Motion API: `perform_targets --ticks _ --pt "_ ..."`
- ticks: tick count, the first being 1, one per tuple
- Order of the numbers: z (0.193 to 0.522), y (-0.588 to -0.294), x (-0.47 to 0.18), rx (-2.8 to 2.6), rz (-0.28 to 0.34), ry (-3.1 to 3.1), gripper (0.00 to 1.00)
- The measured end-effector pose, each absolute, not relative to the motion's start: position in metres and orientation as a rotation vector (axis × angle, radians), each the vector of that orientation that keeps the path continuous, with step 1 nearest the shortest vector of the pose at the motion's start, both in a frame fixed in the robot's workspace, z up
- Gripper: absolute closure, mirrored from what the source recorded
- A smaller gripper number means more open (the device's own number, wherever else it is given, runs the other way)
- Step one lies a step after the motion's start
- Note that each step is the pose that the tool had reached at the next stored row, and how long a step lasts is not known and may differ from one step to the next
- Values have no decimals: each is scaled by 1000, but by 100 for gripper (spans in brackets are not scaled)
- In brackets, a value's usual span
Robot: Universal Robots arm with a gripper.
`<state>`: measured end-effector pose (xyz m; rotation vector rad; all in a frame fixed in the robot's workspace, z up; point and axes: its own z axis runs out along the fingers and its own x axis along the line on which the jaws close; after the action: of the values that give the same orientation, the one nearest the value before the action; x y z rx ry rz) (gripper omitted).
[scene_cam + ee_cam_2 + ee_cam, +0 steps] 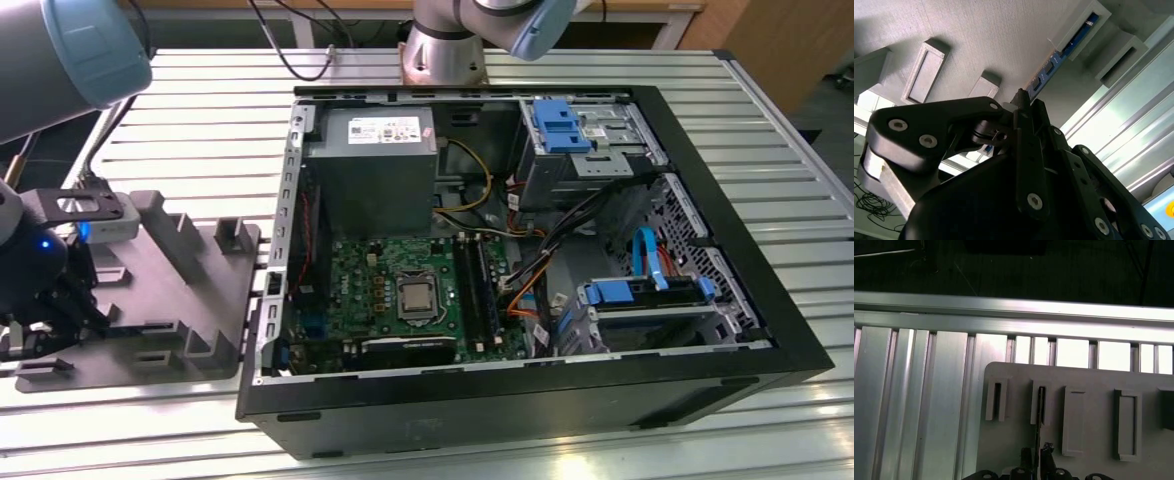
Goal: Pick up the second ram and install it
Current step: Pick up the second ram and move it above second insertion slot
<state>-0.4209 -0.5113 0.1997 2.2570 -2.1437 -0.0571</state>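
The second ram (1064, 50) is a thin dark stick with small chips, standing on edge in a slot of the grey tray (979, 40). In the first wrist view the second ram (1041, 410) is a narrow dark line running from its slot in the tray (1094, 380) down between the fingers. My gripper (1024, 100) has its black fingers drawn together on the near end of the stick, which still sits in the slot. In the exterior view the gripper (47, 300) hangs over the tray (174, 290) at that view's left.
An open computer case (747, 330) lies at the exterior view's right. It holds a green motherboard (387, 280) with long black slots (477, 290), a grey power supply (367, 170), cables and blue drive brackets (561, 125). Everything rests on a slatted aluminium table (200, 120).
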Motion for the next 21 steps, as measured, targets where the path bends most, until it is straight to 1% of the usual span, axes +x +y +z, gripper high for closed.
perform_targets --ticks 9,10,11,13,21 --pt "200 -511 -421 2257 -57 -2144 78" --pt "200 -511 -421 2257 -57 -2144 80" --pt "200 -511 -421 2257 -57 -2144 86" --pt "200 -511 -421 2257 -57 -2144 88" --pt "200 -511 -421 2228 -58 -2174 88"
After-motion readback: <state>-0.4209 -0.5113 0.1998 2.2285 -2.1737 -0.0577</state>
